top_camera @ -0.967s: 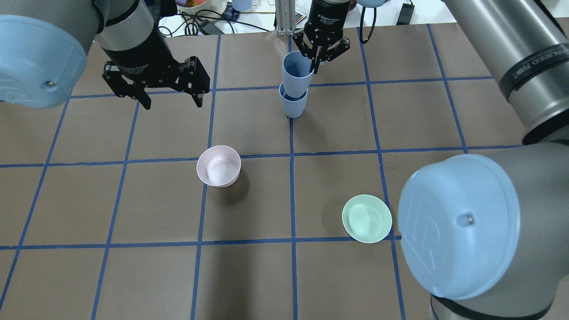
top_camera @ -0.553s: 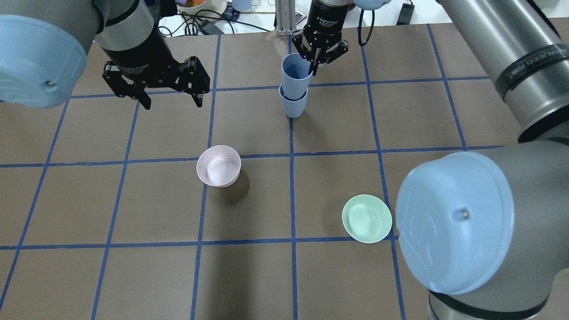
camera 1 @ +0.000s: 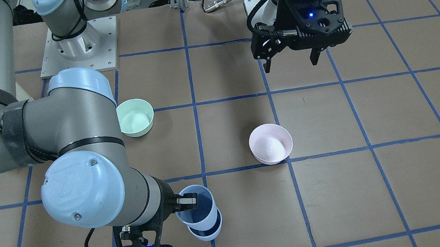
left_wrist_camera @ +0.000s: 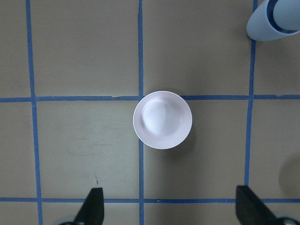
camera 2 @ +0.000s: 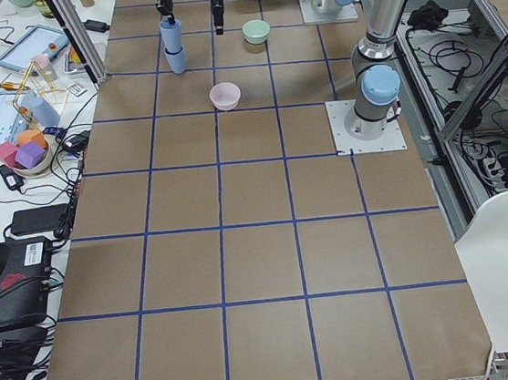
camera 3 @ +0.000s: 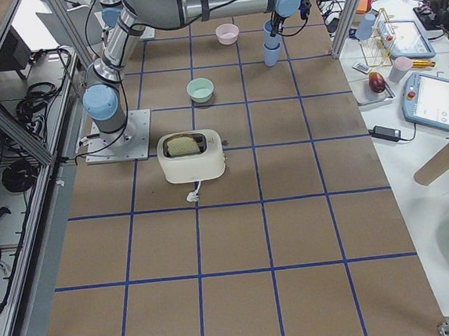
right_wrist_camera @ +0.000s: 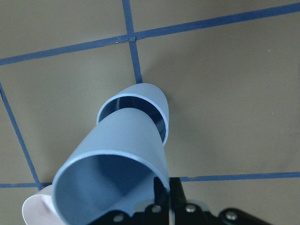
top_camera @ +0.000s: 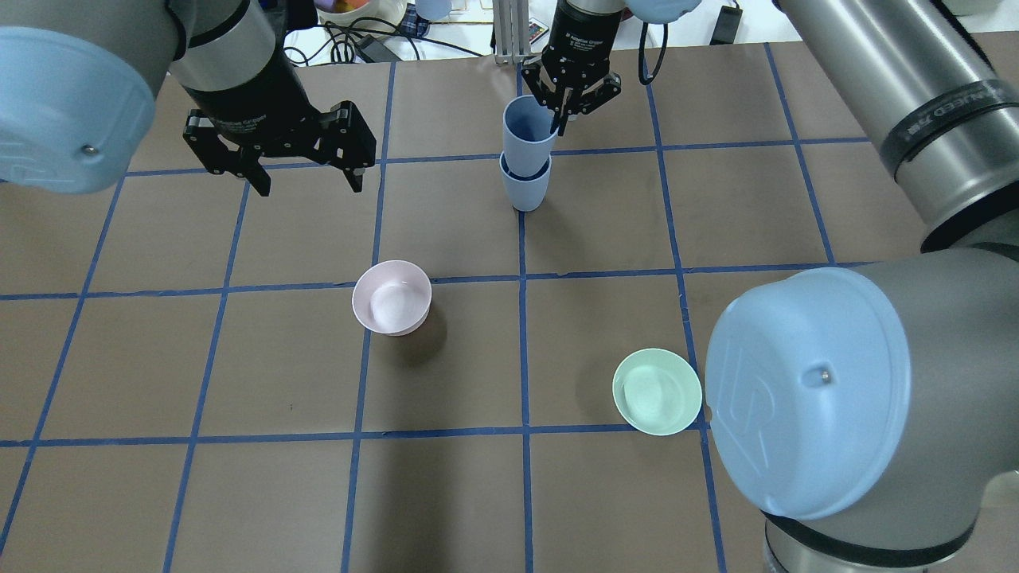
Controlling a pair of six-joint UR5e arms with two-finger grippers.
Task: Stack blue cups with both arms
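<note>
Two blue cups stand at the far middle of the table. The upper cup point(top_camera: 529, 129) sits tilted in the mouth of the lower cup point(top_camera: 525, 189). My right gripper point(top_camera: 560, 121) is shut on the upper cup's rim, one finger inside it. The front view shows the same grip point(camera 1: 186, 201) on the upper cup point(camera 1: 200, 211) over the lower cup point(camera 1: 210, 231). The right wrist view shows the upper cup point(right_wrist_camera: 117, 164) leaning out of the lower cup point(right_wrist_camera: 157, 101). My left gripper point(top_camera: 309, 185) hangs open and empty to the left, above the table.
A pale pink bowl point(top_camera: 392, 297) sits left of the middle, straight under the left wrist camera point(left_wrist_camera: 162, 120). A mint-green bowl point(top_camera: 657, 391) sits at the right, near my right elbow. A white toaster point(camera 3: 192, 155) stands near the right arm's base.
My right gripper and the upper cup have shifted slightly left and down in the overhead view, and the right elbow has swung a little left. The left arm has not moved.
</note>
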